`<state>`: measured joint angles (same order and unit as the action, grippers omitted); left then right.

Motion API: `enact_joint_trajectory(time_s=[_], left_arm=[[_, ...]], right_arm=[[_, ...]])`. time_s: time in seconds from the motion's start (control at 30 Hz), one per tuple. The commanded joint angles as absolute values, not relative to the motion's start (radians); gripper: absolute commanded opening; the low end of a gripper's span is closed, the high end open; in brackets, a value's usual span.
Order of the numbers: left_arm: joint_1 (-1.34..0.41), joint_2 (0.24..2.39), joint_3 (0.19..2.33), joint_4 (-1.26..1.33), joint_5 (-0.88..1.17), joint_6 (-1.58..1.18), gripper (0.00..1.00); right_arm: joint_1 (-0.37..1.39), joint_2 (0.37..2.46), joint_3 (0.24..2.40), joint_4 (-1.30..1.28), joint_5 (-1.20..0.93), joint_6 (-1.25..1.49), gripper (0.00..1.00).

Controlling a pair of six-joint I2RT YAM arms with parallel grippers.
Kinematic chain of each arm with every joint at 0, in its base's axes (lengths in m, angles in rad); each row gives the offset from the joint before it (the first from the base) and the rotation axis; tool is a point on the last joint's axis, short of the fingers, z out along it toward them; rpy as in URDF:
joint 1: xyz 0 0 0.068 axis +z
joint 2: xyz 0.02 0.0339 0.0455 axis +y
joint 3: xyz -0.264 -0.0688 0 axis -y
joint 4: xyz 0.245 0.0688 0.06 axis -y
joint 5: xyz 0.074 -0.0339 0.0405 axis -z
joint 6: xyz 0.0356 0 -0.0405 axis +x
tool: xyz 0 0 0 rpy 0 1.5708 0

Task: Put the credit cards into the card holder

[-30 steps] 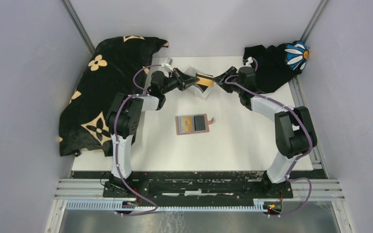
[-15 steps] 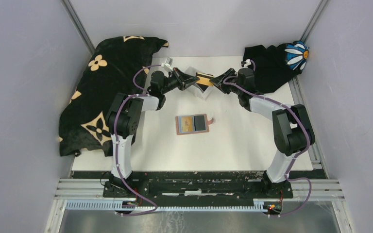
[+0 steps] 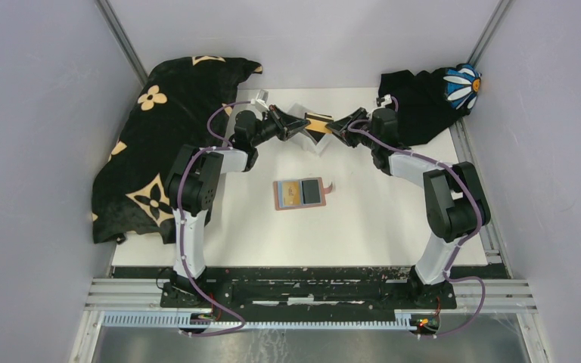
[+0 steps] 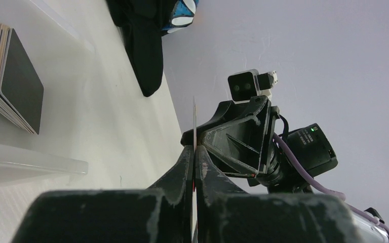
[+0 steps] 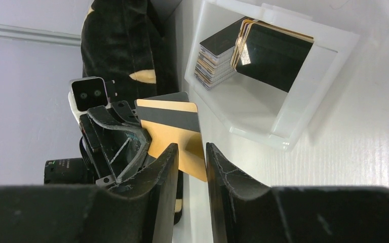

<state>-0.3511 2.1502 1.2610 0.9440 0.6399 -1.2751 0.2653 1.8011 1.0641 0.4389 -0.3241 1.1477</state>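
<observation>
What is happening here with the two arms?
The left gripper is shut on a gold card, holding it above the table beside the white tray of spare cards. The right gripper is open, its fingers either side of the card's free end. The card holder lies open on the table, nearer the arms.

Top view down from behind me, left wrist camera (image 5: 87, 93) facing right wrist camera (image 4: 244, 86) (very close), both on my gold-yellow plastic card (image 5: 169, 135).

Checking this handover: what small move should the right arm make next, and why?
Probably close the right gripper on the gold card. The left gripper pinches one end, and the card's free corner sits in the gap between the right jaws, which stand apart.
</observation>
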Motion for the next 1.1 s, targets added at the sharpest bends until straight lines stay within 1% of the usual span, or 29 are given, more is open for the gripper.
enact_joint_trajectory(time_s=[0.0,0.43,0.47,0.53,0.6,0.73,0.87,1.07], left_arm=[[-0.353,2.161,1.297,0.951,0.614,-1.257,0.03],[-0.353,2.178,1.314,0.93,0.6,-1.238,0.03],[-0.353,2.18,1.314,0.929,0.6,-1.237,0.03],[-0.353,2.18,1.316,0.926,0.6,-1.235,0.03],[-0.353,2.18,1.316,0.919,0.596,-1.231,0.03],[-0.353,2.182,1.322,0.905,0.589,-1.221,0.03],[-0.351,2.189,1.336,0.891,0.585,-1.216,0.03],[-0.346,2.201,1.347,0.873,0.571,-1.206,0.03]], right_arm=[[0.261,1.794,1.052,0.513,-0.362,1.171,0.32],[0.261,1.788,1.033,0.531,-0.373,1.184,0.32],[0.262,1.788,1.033,0.531,-0.373,1.186,0.31],[0.261,1.787,1.032,0.533,-0.373,1.186,0.24],[0.261,1.785,1.034,0.529,-0.375,1.185,0.21],[0.262,1.778,1.039,0.507,-0.373,1.176,0.2],[0.26,1.789,1.05,0.492,-0.376,1.172,0.17],[0.258,1.793,1.055,0.477,-0.378,1.166,0.16]])
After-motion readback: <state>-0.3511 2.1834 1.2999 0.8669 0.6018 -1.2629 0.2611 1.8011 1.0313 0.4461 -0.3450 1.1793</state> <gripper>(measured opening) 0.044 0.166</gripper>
